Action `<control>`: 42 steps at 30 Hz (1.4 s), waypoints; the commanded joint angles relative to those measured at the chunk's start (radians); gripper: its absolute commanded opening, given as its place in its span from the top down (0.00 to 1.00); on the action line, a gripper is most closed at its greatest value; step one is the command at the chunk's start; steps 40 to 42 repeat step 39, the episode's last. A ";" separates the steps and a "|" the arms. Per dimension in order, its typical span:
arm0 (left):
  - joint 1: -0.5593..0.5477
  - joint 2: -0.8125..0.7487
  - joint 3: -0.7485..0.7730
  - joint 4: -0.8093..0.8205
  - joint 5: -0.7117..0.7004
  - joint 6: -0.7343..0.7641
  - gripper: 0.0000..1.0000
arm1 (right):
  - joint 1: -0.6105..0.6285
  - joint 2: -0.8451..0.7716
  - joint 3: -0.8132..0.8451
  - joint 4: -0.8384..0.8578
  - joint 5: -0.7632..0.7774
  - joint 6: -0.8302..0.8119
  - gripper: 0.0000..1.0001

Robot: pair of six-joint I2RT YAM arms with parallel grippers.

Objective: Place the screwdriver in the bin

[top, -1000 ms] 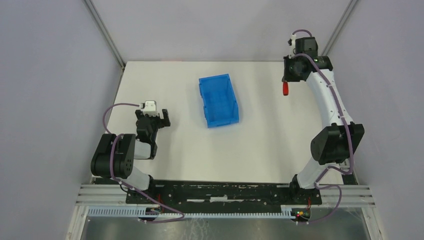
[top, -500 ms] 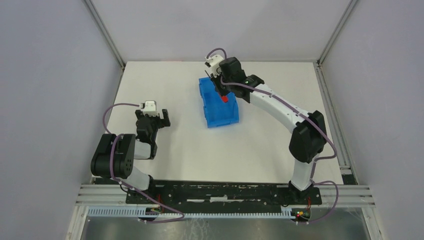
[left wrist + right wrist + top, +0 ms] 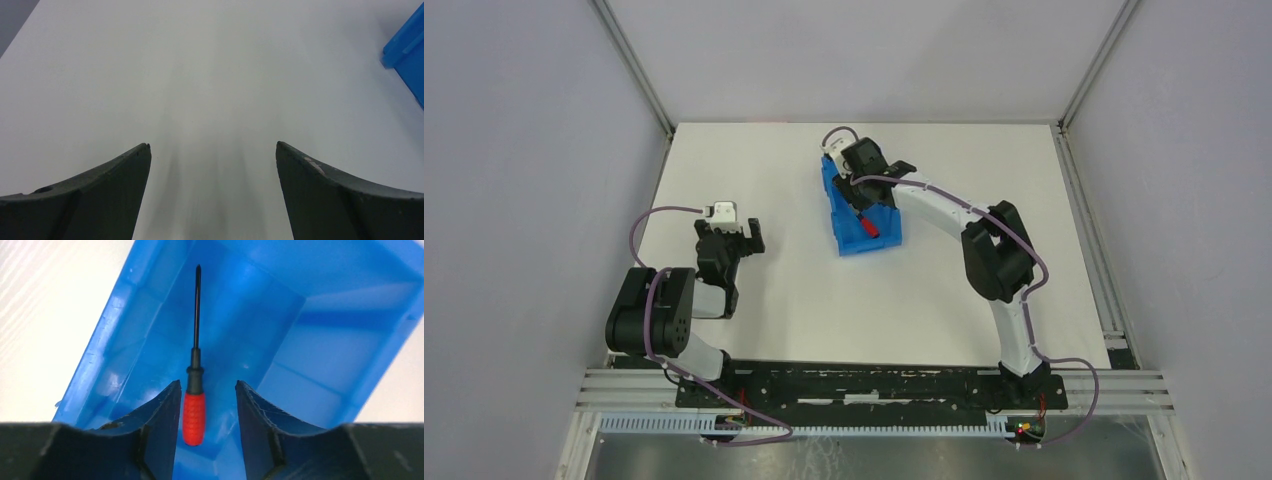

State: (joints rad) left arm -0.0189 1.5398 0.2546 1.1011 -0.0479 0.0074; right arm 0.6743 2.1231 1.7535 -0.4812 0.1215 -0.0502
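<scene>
Your right gripper (image 3: pixel 207 386) stands narrowly open around the screwdriver (image 3: pixel 194 415) inside the bin (image 3: pixel 100 350); a crooked lift may drag it out.

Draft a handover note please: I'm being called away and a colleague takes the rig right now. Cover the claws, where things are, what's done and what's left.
Left claw: open, empty, over the table, off to one side of the bin.
Right claw: open above the bin, fingers either side of the screwdriver, not clamping it.
Screwdriver: inside the bin's walls, shaft pointing away from the claw; whether it rests on the floor is unclear.
Done: screwdriver in the bin, it seems.
Left: probably just lift the right arm clear.
</scene>
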 commanded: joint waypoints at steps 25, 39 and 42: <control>-0.001 -0.012 0.003 0.040 -0.003 -0.032 0.00 | -0.425 -1.136 -1.249 0.720 0.351 0.191 0.02; -0.001 -0.012 0.003 0.040 -0.004 -0.032 0.00 | -0.423 -1.101 -1.473 0.826 0.417 0.329 0.02; -0.001 -0.012 0.003 0.040 -0.004 -0.032 0.00 | -0.423 -1.101 -1.473 0.826 0.417 0.329 0.02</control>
